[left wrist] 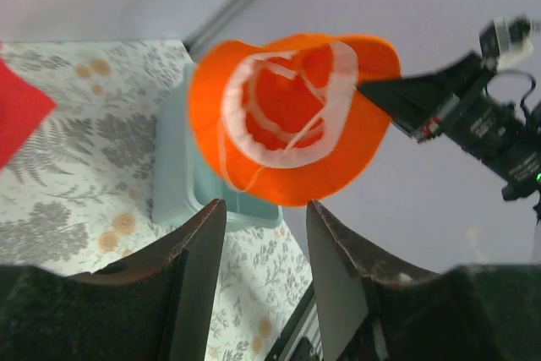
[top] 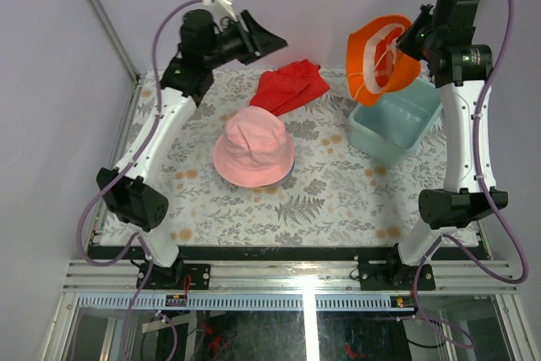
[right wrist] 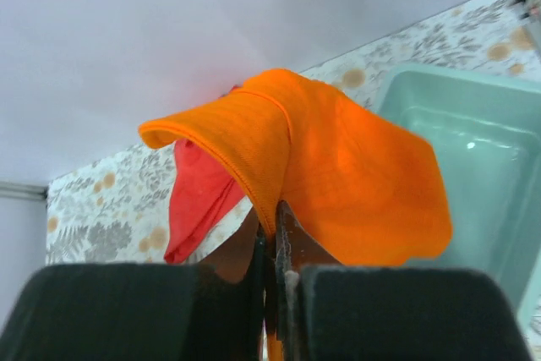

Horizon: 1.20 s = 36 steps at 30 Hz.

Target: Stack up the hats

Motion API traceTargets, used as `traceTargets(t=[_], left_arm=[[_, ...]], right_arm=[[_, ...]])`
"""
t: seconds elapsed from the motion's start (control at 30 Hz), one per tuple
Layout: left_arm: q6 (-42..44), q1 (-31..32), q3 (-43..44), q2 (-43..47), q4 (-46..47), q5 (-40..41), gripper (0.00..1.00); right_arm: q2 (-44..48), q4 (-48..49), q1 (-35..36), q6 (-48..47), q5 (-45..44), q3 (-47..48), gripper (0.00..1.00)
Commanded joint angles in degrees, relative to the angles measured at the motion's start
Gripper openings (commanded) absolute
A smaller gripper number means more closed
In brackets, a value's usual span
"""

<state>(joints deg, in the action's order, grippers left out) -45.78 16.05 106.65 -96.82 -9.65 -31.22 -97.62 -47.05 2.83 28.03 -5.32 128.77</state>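
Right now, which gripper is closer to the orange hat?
Right. The right gripper pinches the orange hat by its brim; the left gripper hangs open, well away from it.

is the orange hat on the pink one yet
No, the orange hat hangs in the air from the right claw, well apart from the pink hat lying on the table.

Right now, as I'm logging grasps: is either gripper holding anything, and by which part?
The right gripper pinches the orange hat by the edge of its brim, holding it in the air. The left gripper is open, holding nothing.
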Motion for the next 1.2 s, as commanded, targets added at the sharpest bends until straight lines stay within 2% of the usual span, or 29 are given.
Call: traceTargets(t=[0.0, 0.23, 0.33, 0.4, 0.47, 0.6, 0.67, 0.87, 1.17], left_arm=[[8.0, 6.5, 10.4, -4.6, -7.7, 1.5, 0.43], [7.8, 10.6, 14.4, -7.0, -9.0, 0.5, 0.46], [12.5, 9.4, 19.3, -8.7, -17.5, 1.5, 0.48], [12.1, 6.4, 18.6, -7.8, -18.8, 1.1, 0.47], [8.8, 0.9, 13.3, -3.4, -16.3, 0.8, 0.47], [-0.5, -13.4, -10.5, 8.4, -3.7, -1.2, 0.48], [-1.2, -17.1, -19.4, 13.3, -1.4, -0.2, 0.49], [-1.4, -21.2, -37.2, 22.7, 0.6, 0.2, 0.49], [-0.2, -23.1, -46.3, 29.4, -2.5, -1.6, 0.48]], right_arm=[[-2.0, -0.3, 1.9, 2.9, 8.1, 0.3, 0.00], [-3.0, 0.8, 4.6, 3.1, 17.8, 2.6, 0.00], [-4.1, 0.6, 8.0, 2.3, 18.5, 4.7, 0.00], [-4.8, 0.6, 11.0, 1.2, 17.3, 5.9, 0.00], [-5.5, 0.5, 15.2, -0.7, 14.8, 7.2, 0.00], [-7.8, 0.1, 21.4, -3.8, 9.6, 9.9, 0.00], [-9.9, -0.6, 24.0, -5.5, 7.2, 12.0, 0.00], [-14.7, -0.9, 29.8, -13.0, -1.1, 16.5, 0.00], [-17.9, 1.0, 34.4, -18.6, -8.7, 18.6, 0.00]])
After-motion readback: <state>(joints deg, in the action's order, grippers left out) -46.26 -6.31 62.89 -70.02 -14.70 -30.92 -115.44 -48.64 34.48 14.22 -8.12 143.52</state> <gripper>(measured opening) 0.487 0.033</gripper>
